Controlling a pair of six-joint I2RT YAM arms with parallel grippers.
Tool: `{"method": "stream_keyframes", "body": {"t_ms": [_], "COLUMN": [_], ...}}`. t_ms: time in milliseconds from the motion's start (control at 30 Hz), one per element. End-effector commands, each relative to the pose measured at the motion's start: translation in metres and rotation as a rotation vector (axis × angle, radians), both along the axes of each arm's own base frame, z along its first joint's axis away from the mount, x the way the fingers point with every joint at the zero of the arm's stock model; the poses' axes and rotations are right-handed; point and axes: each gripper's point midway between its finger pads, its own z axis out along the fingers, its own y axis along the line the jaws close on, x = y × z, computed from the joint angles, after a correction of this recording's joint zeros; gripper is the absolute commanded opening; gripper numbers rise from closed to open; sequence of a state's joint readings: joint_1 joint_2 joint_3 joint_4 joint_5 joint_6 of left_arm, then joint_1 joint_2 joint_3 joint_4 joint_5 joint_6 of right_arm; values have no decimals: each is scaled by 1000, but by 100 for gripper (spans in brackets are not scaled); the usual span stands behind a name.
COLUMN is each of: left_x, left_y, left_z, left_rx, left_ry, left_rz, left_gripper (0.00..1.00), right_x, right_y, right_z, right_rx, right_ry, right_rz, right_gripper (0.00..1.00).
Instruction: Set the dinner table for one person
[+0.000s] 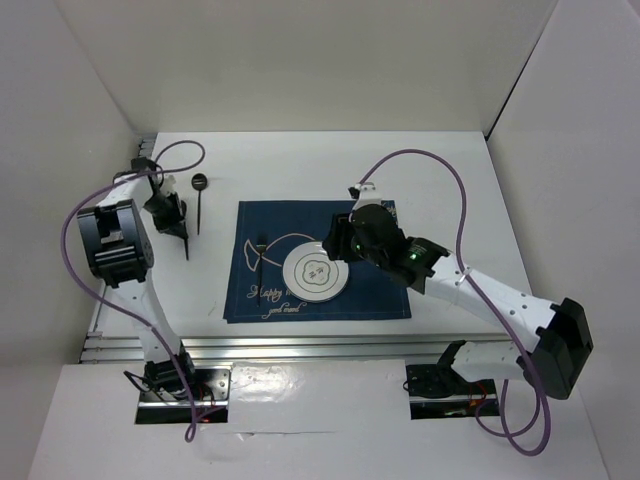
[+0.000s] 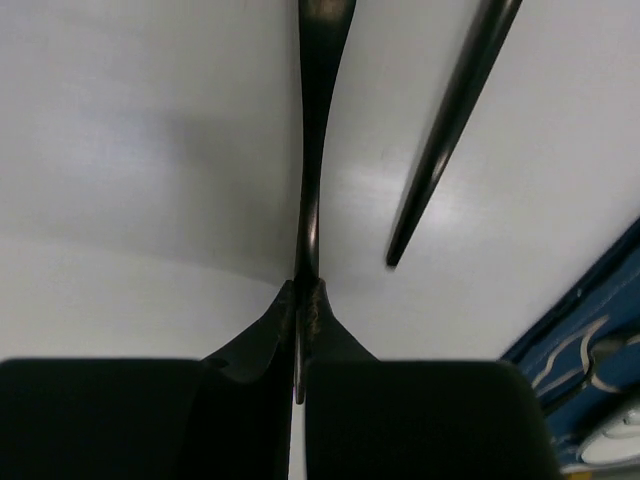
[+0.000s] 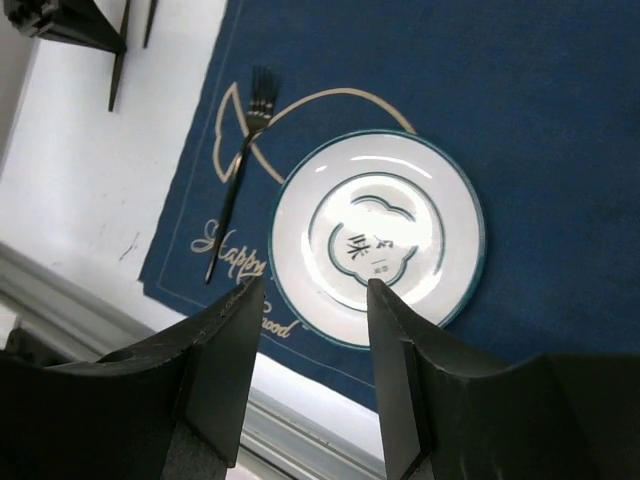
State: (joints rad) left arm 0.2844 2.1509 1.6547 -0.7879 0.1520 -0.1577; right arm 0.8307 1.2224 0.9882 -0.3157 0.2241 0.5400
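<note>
Cutlery step: left fingers point(image 2: 250, 345) are pinching a slim black metal utensil point(image 2: 312, 150) on the plain white rectangular bench point(image 1: 300, 170) beside the navy cloth placemat point(image 1: 380, 300), right fingers point(image 3: 220, 370) hovering spread; next, probably lifting it matward

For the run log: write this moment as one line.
left tool: shut on black utensil | right tool: open, over plate | fork: on placemat

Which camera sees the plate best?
The right wrist view: nearly all of the plate shows large, pattern clear. The top external view shows it small; the left wrist view catches only a blurred edge.
</note>
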Motion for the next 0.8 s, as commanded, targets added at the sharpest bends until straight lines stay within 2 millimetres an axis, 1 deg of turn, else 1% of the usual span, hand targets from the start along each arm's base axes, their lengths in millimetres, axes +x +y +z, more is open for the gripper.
{"method": "stream_keyframes", "body": {"t_ms": [0,33,67,100,133,167,200,233,267,300,333,367,400,467,500,533,567,600,633,667,700,733,767], "left_x": [6,3,4,5,5,3,0,-2,-7,-7,-12,-18,-21,-32,-33,-37,-38,-39,-43,-44,-45,-46,-49], "left_y": [-5,-8,-8,-9,-13,-16,-20,-27,-31,-33,-37,-39,-51,-70,-88,-99,-104,-115,-120,-124,-127,-131,-136], "left_z": [52,56,67,84,93,98,103,116,120,129,141,142,145,156,160,163,167,171,175,178,181,185,184], "left_rx": [-57,-59,-52,-48,-63,-75,-92,-116,-130,-133,-141,-141,-149,-158,-168,-176,-160,-158,-165,-167,-160,-161,-175], "left_ry": [-199,-221,-256,-304,-327,-336,-339,-367,-367,-388,-419,-420,-424,-454,-472,-475,-485,-485,-484,-483,-492,-502,-493], "left_rz": [45,41,47,40,30,35,28,13,8,1,-10,-10,-30,-72,-110,-127,-142,-158,-161,-171,-180,-190,-204], "left_gripper": [0,0,0,0,0,0,0,0,0,0,0,0,0,0,0,0,0,0,0,0,0,0,0], "right_x": [-2,-4,-5,-6,-12,-11,-9,-13,-12,-11,-11,-11,-9,-8,-6,-6,0,8,9,15,17,25,26], "right_y": [13,19,26,37,46,54,61,72,78,85,95,104,114,140,157,167,178,190,198,207,213,223,229], "right_z": [3,3,3,-1,-5,-10,-8,-3,-3,-8,-1,7,4,33,33,37,52,41,41,54,55,50,55], "right_rx": [52,63,65,73,91,85,102,118,123,126,157,187,205,307,335,359,389,397,409,437,461,486,517], "right_ry": [-6,-7,-14,-14,10,19,13,9,7,18,-6,-22,-22,-99,-121,-129,-158,-144,-148,-168,-159,-171,-183], "right_rz": [58,95,136,177,229,256,275,321,345,362,411,441,472,575,616,659,672,679,705,715,719,717,729], "right_gripper": [53,53,53,53,53,53,54,56,58,59,61,65,67,72,77,82,83,83,85,85,85,83,83]}}
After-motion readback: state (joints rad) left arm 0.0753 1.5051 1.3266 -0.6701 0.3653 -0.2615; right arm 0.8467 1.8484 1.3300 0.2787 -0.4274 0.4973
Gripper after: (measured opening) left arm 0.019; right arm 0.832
